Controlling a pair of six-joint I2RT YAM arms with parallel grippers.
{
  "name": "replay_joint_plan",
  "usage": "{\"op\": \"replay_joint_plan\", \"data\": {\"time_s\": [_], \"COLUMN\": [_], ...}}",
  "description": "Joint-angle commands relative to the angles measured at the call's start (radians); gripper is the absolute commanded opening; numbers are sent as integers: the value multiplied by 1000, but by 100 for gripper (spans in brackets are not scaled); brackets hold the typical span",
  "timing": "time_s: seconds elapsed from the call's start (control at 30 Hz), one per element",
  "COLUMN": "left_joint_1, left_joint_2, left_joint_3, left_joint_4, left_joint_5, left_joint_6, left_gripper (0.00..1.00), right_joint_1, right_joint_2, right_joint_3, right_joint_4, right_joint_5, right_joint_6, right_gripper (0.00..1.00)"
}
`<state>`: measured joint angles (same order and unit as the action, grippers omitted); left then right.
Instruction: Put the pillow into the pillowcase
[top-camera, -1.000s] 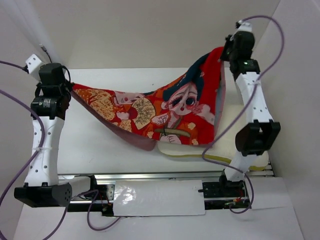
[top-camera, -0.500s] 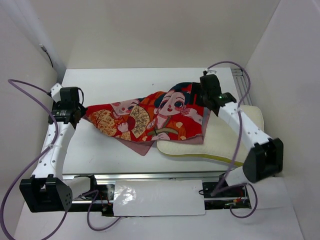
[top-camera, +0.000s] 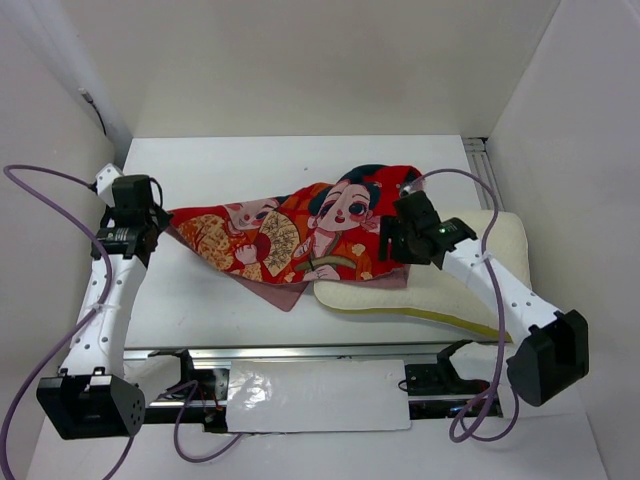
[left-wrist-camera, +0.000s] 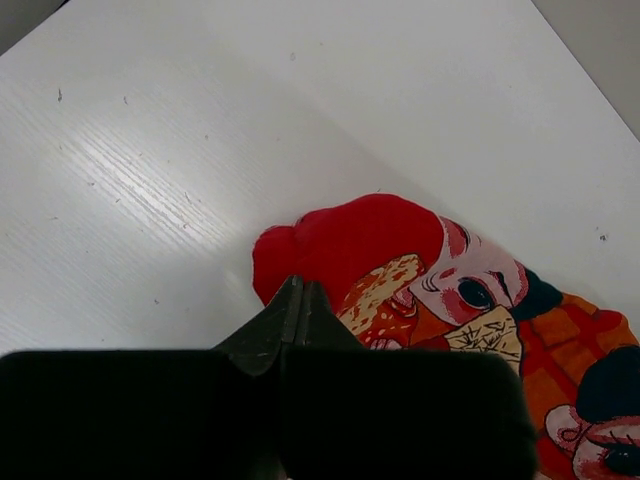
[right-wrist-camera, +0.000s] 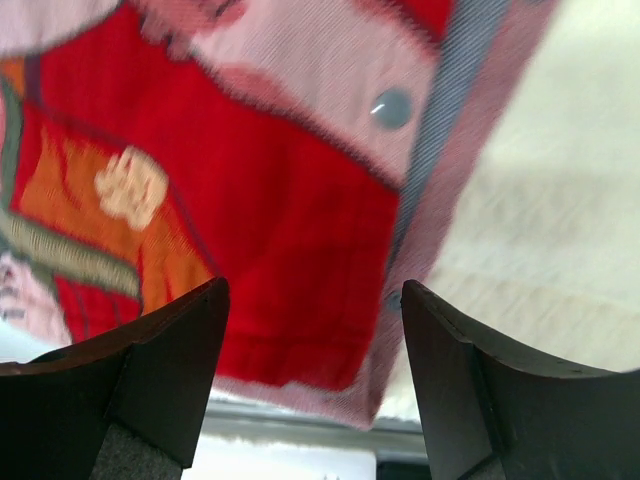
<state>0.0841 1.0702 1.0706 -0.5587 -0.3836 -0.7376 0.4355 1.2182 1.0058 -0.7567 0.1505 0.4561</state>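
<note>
The case lies spread across the middle of the desk, print side up. Its right edge is draped over the left part of the pillow, which rests flat at the right of the desk. The pillow is wholly outside the case, so insertion has not begun. The step in hand looks like setting up the case and finding its mouth.

The left jaws are pressed together at the case's far left corner. They seem to pinch that corner, though the wrist view hides the pinch itself. The right jaws are spread wide and grasp nothing. They hover just above the case's right hem, where a grey band with a snap runs along the edge and the pillow's pale surface shows beyond it.

That hem with the snap is probably the opening. If so, the next move is for the right jaws to come down on the hem and close on the top layer only — catching both layers would keep the mouth shut. With one layer lifted, the mouth could be drawn over the pillow's near end while the left jaws hold the far corner taut. The cloth is limp and the layers lie close together, so separating them is the delicate part.
</note>
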Motion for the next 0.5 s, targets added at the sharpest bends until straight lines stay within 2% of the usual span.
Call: {"op": "replay_joint_plan", "data": {"time_s": [0.0, 0.07, 0.23, 0.37, 0.47], "left_joint_1": [6, 6, 6, 6, 6], "left_joint_2": [-29, -41, -50, -50, -50], "left_joint_3": [-15, -26, -35, -35, -35], "left_joint_4": [42, 42, 33, 33, 22], "left_joint_5": [3, 3, 3, -6, -6], "left_joint_6": [-3, -3, -3, -12, -13], "left_gripper": [0, 0, 0, 0, 0], "right_joint_1": [48, 77, 98, 98, 107], "right_joint_2": [-19, -5, 46, 66, 78], "right_joint_3": [-1, -10, -10, -10, 23], "right_joint_4": [-47, -47, -26, 11, -19], "right_joint_5": [-49, -49, -72, -120, -95], "right_joint_6": [1, -10, -19, -31, -31], "right_gripper": [76, 75, 60, 60, 62]}}
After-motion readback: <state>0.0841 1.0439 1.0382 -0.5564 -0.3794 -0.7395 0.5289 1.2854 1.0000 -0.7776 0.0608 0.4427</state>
